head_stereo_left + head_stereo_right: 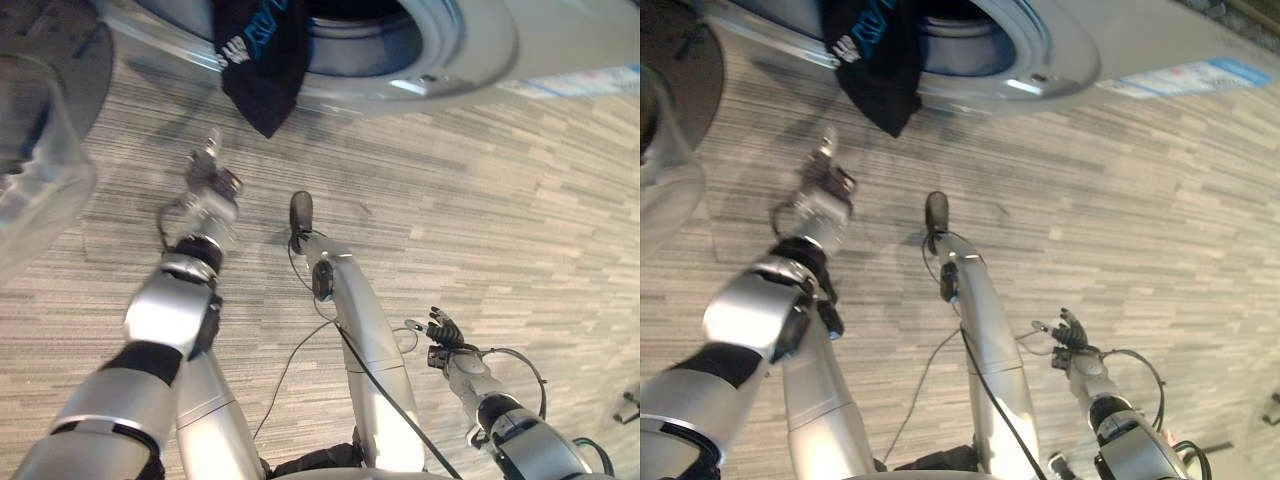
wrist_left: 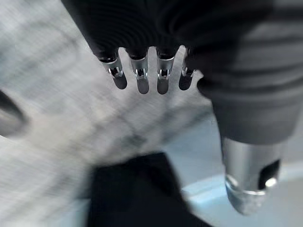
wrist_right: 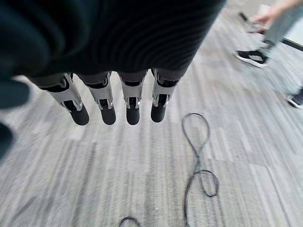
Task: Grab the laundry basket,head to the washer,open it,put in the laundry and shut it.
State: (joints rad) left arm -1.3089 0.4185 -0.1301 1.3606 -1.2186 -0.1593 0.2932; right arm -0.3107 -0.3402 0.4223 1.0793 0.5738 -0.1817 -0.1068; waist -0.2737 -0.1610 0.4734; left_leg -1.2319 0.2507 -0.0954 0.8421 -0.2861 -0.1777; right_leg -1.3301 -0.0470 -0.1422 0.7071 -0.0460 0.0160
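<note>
While black garment (image 1: 258, 60) drapes washer (image 1: 440, 45) rim, right wrist view adds person's shoes (image 3: 252, 56); left hand (image 2: 142, 75), right hand (image 3: 113, 101) relaxed, empty.

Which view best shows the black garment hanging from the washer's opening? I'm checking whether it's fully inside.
The left eye view: the black printed garment drapes over the washer's silver door rim. The right eye matches; the left wrist view blurs it.

Washer (image 1: 470, 50): you see it cut off by the top edge.
Dark garment (image 1: 262, 60): past your left fingers (image 2: 142, 78), upper part cropped.
Person (image 3: 284, 23): mostly out of frame.
</note>
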